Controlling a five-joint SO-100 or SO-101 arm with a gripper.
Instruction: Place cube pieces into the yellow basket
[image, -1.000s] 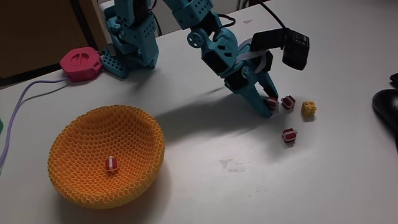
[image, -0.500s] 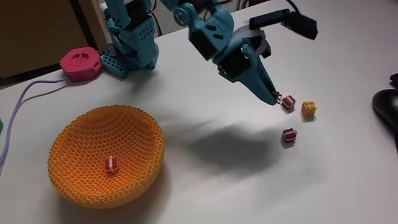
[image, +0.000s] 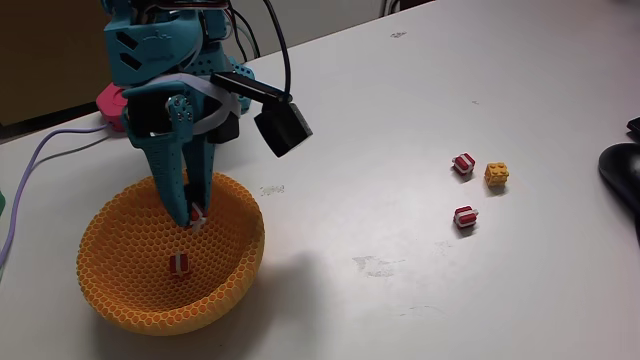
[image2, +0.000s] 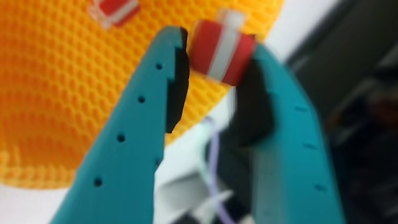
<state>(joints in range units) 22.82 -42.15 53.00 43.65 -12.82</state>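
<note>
Teal gripper (image2: 214, 59) fills the near wrist view, its jaws clamped on a red cube with a white stripe (image2: 221, 51) above the honeycomb wall of the yellow basket (image2: 56, 93); a second red cube (image2: 113, 12) lies inside. The fixed view shows the gripper (image: 193, 215) pointing down into the basket (image: 230, 260) at near left, the resting cube (image: 178, 265) on its floor. Well apart to the right lie two red cubes (image: 465, 217) (image: 463, 163) and a yellow-orange cube (image: 496, 175). Far left, a pink puck (image: 108, 102) sits behind the arm.

White table (image: 400, 130), yellow basket (image: 110, 290), five cube pieces (image: 465, 217), perhaps a pink puck (image: 108, 102)
</note>
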